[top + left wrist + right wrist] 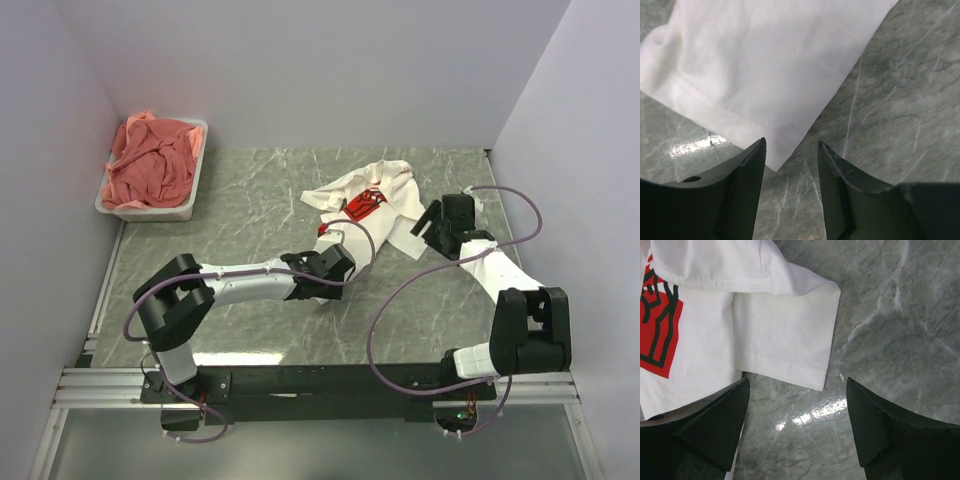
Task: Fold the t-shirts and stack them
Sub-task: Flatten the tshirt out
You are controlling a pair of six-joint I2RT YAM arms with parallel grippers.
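White shirt look: the white t-shirt (375, 205) is soft cloth, spread loosely and rumpled, with folds over its upper part and a red print (366, 203) on the chest.
Print detail: the right wrist view shows the red print (657, 335) crossed by dark lines, with part of it cut off at the left edge of the view.
Shirt place: it lies on the grey-green marbled counter (250, 200), right of centre and between the two arms' ends.
Pink shirts: the salmon-pink t-shirts (150, 165) are heaped and crumpled in a white tub (150, 213) at the far left corner, well apart from both arms.
Left fingers: the left fingers (343, 252) are at the near left edge of the white shirt.
Left wrist view: the left fingers (752, 165) stand apart and hold nothing. A hemmed corner of the white t-shirt (765, 65) points down into the gap between their tips, with bare counter (900, 100) to the right. Whether the tips touch the cloth cannot be told.
Right fingers: the right fingers (425, 228) are at the right edge of the shirt.
Right wrist view: the right fingers (725, 410) are spread wide and hold nothing. A short sleeve of the white t-shirt (785, 340) lies flat just ahead of the gap, its hem toward the tips. The left tip is over the edge of the shirt body and the right tip is over bare counter (900, 315).
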